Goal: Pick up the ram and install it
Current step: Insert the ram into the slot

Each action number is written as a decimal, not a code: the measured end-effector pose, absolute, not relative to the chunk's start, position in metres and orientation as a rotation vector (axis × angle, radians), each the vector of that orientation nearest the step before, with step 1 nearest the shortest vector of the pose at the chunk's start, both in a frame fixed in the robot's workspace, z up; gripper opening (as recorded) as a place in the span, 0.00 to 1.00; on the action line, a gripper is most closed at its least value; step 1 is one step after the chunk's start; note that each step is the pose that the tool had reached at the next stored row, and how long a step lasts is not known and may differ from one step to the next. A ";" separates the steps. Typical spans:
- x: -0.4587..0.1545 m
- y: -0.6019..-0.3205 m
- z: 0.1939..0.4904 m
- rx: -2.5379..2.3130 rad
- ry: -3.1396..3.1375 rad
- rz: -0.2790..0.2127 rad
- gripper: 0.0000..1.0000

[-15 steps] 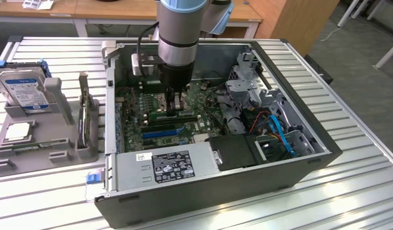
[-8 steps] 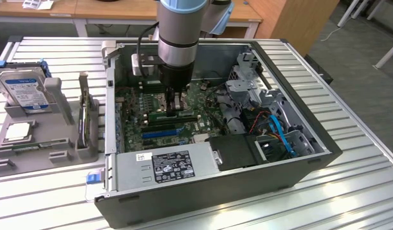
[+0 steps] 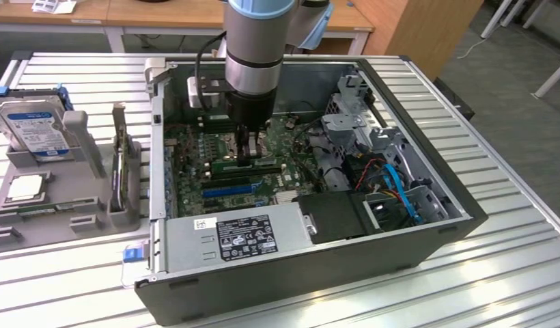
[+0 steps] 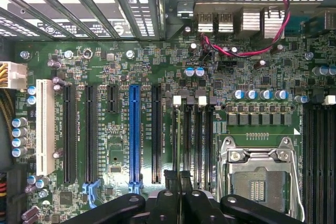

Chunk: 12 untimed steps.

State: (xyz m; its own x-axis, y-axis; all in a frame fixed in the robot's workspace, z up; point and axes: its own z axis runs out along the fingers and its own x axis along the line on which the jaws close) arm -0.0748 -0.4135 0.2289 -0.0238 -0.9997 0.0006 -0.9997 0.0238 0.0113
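Blue label on the hard drive point(image 3: 32, 126) at the exterior view's left, print too small to read; white sticker and black panel of marks on the power supply point(image 3: 234, 236), equally illegible; fine white lettering along the slots of the motherboard point(image 4: 105, 77), not readable either. Down inside the open computer case point(image 3: 307, 283), the claw point(image 3: 252, 156), fingers pressed together with no gap to be seen from the wrist; tips poised over the memory slots point(image 4: 206, 135), between the blue slot point(image 4: 135, 129) and the processor socket point(image 4: 257, 177). In the exterior view, the ram point(image 3: 267, 165) as a narrow green stick lying along those slots directly beneath the fingertips; impossible to tell whether pinched, touched or just clear of the tips.
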 end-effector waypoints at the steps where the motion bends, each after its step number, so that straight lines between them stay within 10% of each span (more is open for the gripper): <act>1: -0.075 -0.414 0.229 2.189 -2.242 -0.012 0.12; 12: -0.075 -0.414 0.229 2.189 -2.241 -0.011 0.12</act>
